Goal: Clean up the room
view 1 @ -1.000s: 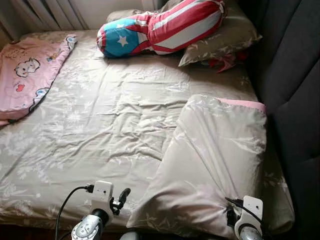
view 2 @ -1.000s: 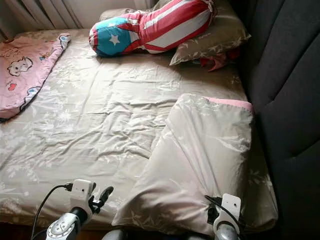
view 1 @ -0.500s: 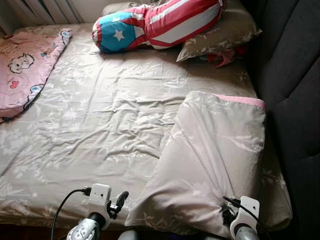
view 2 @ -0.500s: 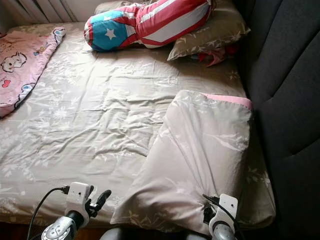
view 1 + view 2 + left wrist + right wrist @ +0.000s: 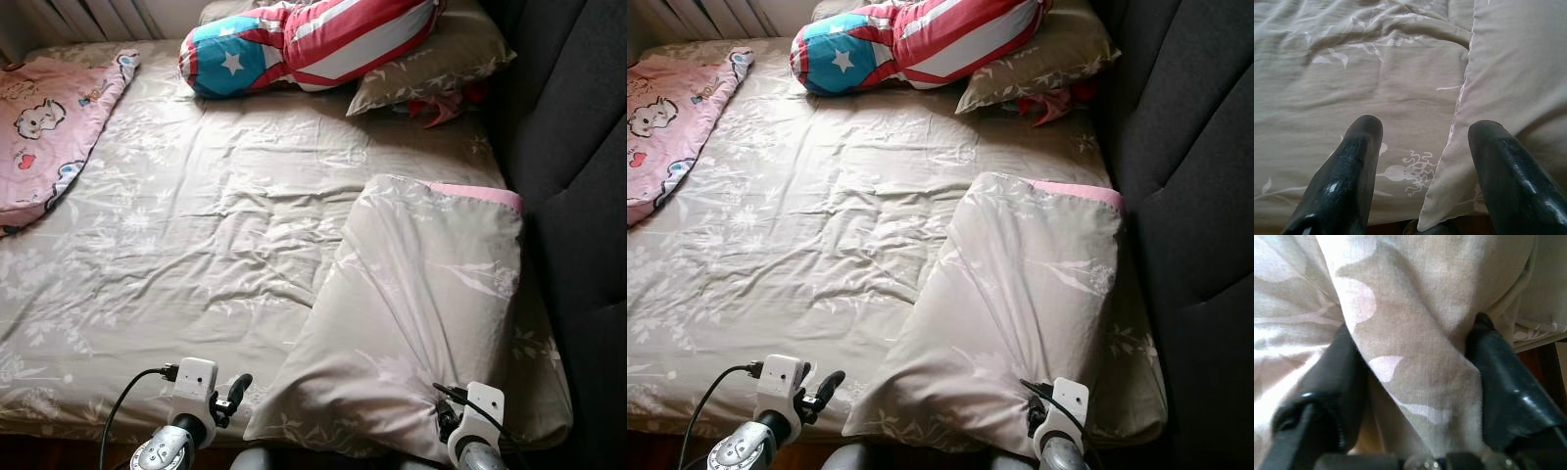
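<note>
Currently: bed partly tidied, pillow not yet in hand

Bed (image 5: 196, 225) is spread but creased; pink blanket (image 5: 49, 127) lies fairly flat at the left edge; star-and-stripe cushion (image 5: 313, 44) sits askew on the far pillows; near pillow (image 5: 421, 313) lies beside the headboard, a fold of it between right gripper's open fingers; left gripper (image 5: 1422, 161) hovers spread, empty; no legible writing.

Beige floral bedsheet (image 5: 216, 225), pink cartoon blanket (image 5: 49, 127), red-white-blue star-striped bolster (image 5: 304, 44)

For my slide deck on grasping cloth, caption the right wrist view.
Right gripper open around a gathered fold of the beige floral pillow, fabric bunched between its black fingers.
</note>
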Controlling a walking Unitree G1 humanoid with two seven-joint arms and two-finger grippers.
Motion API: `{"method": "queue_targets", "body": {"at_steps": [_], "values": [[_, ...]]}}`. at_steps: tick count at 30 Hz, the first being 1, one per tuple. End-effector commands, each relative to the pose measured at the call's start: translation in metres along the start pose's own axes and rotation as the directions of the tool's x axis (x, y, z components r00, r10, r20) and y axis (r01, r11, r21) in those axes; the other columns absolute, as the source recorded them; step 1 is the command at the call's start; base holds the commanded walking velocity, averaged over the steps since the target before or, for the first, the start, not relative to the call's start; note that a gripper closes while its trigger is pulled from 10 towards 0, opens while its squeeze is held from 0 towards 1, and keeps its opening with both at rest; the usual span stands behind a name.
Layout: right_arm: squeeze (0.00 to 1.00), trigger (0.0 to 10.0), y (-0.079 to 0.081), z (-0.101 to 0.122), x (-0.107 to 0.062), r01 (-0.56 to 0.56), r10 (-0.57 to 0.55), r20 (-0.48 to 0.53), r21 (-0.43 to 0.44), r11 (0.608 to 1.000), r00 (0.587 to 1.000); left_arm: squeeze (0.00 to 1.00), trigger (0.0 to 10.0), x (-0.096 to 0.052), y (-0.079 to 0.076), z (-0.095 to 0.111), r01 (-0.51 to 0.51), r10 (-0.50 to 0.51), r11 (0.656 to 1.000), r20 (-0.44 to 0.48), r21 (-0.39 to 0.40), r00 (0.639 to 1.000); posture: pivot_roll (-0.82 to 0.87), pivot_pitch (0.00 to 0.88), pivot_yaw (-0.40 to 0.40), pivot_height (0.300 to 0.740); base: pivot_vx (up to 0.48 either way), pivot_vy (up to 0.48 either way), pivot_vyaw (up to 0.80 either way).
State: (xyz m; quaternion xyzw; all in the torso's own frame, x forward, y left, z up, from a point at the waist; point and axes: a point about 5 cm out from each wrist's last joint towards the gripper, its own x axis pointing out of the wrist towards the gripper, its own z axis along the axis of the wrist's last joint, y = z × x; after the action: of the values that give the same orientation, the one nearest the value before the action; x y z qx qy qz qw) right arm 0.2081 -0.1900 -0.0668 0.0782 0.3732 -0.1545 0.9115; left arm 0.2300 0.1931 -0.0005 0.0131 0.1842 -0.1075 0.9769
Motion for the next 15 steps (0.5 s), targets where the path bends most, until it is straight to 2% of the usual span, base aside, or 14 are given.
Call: {"method": "queue_targets", "body": {"at_steps": [1, 15], "values": [[0.0, 0.0, -0.003, -0.048, -0.0134, 0.004, -0.007, -0.18, -0.014, 1.0, 0.984, 0.0, 10.0, -0.0047, -0.0006, -0.0115, -0.002, 0.001, 1.0, -0.052, -0.012, 0.999, 0.03, 0.29, 0.09, 0.683, 0.0, 0.0, 0.0], [0.0, 0.0, 0.002, -0.0434, -0.0119, -0.023, 0.018, -0.16, -0.026, 0.999, 0.987, 0.0, 10.0, 0.0021, -0.0062, -0.014, -0.004, 0.002, 1.0, -0.058, -0.03, 0.998, 0.02, 0.276, 0.074, 0.683, 0.0, 0.0, 0.0]]}}
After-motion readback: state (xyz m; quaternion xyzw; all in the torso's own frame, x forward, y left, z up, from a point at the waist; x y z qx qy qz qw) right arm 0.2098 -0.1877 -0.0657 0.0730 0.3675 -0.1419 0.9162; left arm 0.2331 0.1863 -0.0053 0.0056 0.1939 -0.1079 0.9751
